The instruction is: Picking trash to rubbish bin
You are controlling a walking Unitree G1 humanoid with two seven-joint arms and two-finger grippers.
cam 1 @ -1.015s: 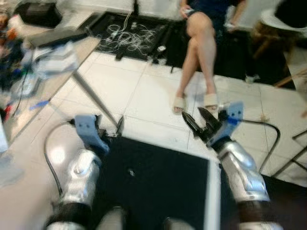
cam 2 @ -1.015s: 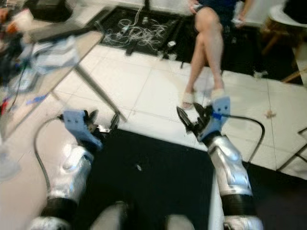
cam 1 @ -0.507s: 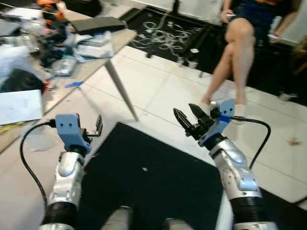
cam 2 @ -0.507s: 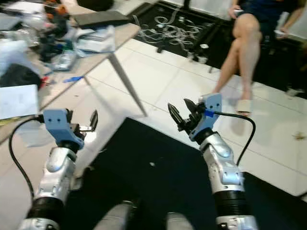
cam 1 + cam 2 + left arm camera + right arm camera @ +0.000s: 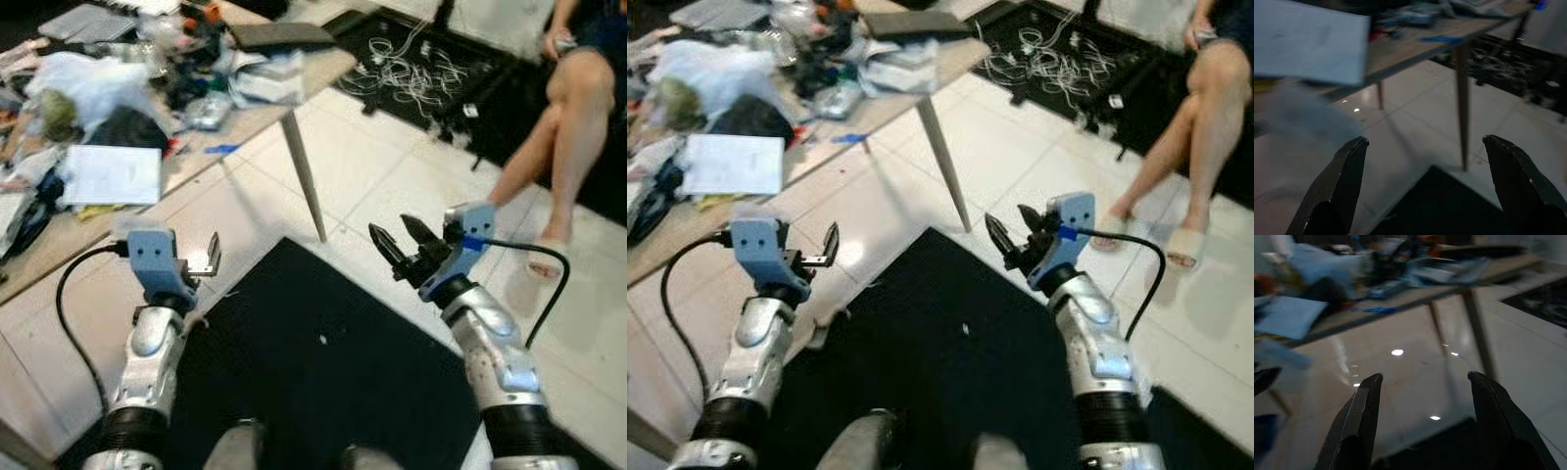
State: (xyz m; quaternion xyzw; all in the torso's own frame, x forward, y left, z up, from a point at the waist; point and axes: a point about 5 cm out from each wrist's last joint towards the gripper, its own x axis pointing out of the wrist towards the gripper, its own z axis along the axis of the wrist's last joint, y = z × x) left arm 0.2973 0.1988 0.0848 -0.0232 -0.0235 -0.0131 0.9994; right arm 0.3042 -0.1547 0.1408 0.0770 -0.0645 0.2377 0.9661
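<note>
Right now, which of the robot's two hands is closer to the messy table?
The left gripper. It is raised near the cluttered table, by the white sheet of paper. The right gripper is out over the floor, toward the seated person.

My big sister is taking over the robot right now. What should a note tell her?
Left gripper: open, holding nothing, raised over the edge of the black mat.
Right gripper: open, holding nothing, raised over the mat's far edge.
Trash: the cluttered table to the robot's left carries a white paper sheet and a white plastic bag. I can't spot a rubbish bin.
Done: nothing picked.
Left: grasp trash, find the bin, drop it in.
</note>
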